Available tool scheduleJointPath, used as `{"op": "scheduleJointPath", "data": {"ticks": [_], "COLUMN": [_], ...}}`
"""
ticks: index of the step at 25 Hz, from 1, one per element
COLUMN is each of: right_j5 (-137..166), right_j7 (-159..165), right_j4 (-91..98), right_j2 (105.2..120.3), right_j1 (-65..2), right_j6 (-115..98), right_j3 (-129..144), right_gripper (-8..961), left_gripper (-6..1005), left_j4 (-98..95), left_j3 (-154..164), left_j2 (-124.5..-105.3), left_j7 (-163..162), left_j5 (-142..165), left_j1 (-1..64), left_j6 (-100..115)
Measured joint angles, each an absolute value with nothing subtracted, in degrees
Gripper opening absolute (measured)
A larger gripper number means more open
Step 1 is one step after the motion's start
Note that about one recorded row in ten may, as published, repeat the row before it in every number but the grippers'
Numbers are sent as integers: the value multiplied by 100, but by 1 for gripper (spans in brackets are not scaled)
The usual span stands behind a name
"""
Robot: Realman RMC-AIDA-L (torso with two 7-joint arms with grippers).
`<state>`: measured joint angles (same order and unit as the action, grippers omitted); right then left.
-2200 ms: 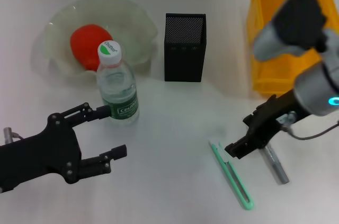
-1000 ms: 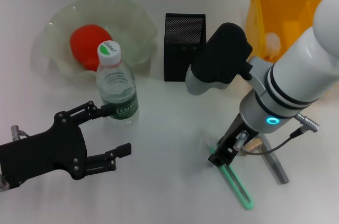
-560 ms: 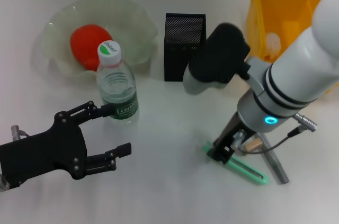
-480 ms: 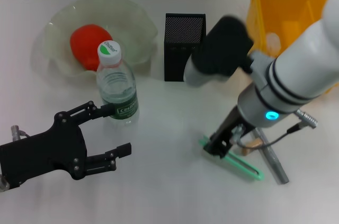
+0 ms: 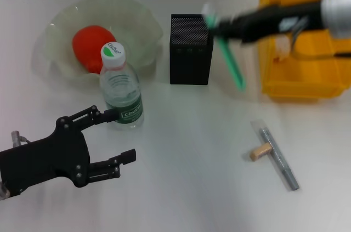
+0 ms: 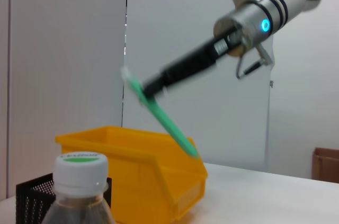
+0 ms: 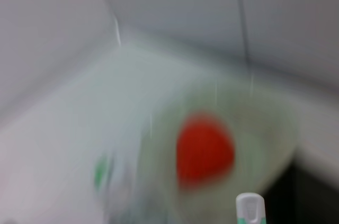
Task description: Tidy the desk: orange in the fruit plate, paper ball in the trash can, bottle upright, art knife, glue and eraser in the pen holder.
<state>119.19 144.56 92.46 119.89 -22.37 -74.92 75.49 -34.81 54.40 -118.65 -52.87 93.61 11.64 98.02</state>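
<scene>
Art knife (image 5: 226, 51) now off the table, clamped in right gripper (image 5: 216, 25) beside pen holder (image 5: 191, 49).

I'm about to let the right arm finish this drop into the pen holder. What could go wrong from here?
1. The right pincer grips the green art knife near one end, so it hangs tilted beside the pen holder, not over its opening. Released now, it would likely miss.
2. Its low end hangs beside the holder's rim, so a sideways swing might knock the holder.
3. The glue stick and eraser lie touching; grabbing one may push the other.
</scene>
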Motion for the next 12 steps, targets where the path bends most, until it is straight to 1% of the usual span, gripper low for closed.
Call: {"op": "scheduleJointPath", "data": {"ticks": [3,6,8,12], "right_j5": [10485,8874,8115,6974], "right_j7": [13007,10915,9885,8062], "right_j4": [8763,7730,7007,5414], "right_j2": [11967,11953,11953,11948], "right_j1": [-1980,-1944,-2064,-2553], "right_j6": [-6852,-6349,-6281,-6284], "right_j3": [7278,7249,7254,7261], "right_gripper": [210,221,229,244], "left_gripper": [842,842,842,842], "left_j4": [-3380,-3345,-3340,-3340], "left_j3": [5440,5440,5440,5440], "left_j2": [-11861,-11858,-11857,-11856], "left_j7": [-5285,-5284,-5284,-5282], "left_j5": [9365,9369,9382,9402], "left_j1": [1188,1210,1224,1234], "left_j6": [9785,9776,9769,9755]}}
